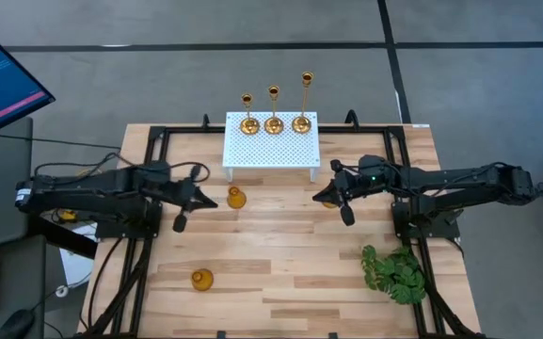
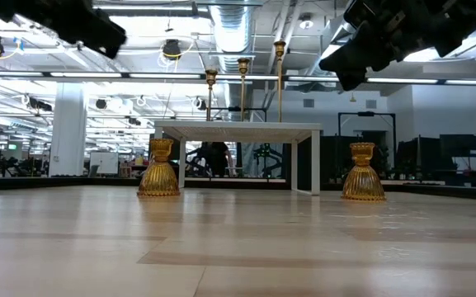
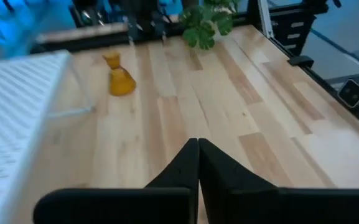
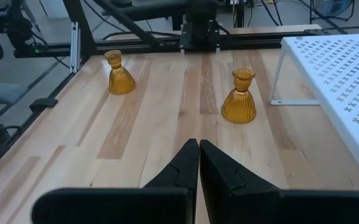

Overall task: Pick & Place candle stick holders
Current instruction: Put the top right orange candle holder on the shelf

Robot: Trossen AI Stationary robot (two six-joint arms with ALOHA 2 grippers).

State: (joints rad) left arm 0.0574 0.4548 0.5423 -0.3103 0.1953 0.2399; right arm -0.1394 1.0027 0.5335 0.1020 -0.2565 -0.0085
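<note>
1. Overhead, left gripper (image 1: 179, 223) sits left of centre, fingers pressed together, empty.
2. Right gripper (image 1: 346, 216) right of centre, clamped, empty.
3. Three brass candlesticks (image 1: 273, 122) stand on white perforated stand (image 1: 271, 149), upper centre.
4. One squat amber holder (image 1: 236, 198) just below stand; another (image 1: 201, 280) lower left on table (image 1: 280, 273).

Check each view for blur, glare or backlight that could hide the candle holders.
High view: even light, the three slim brass sticks on the white stand read clearly. Low view: bright ceiling lights behind leave both arms as dark shapes; the squat holders stay clear. Left wrist view: soft and smeared, its holder blurred. Right wrist view: sharp, both squat holders crisp.
</note>
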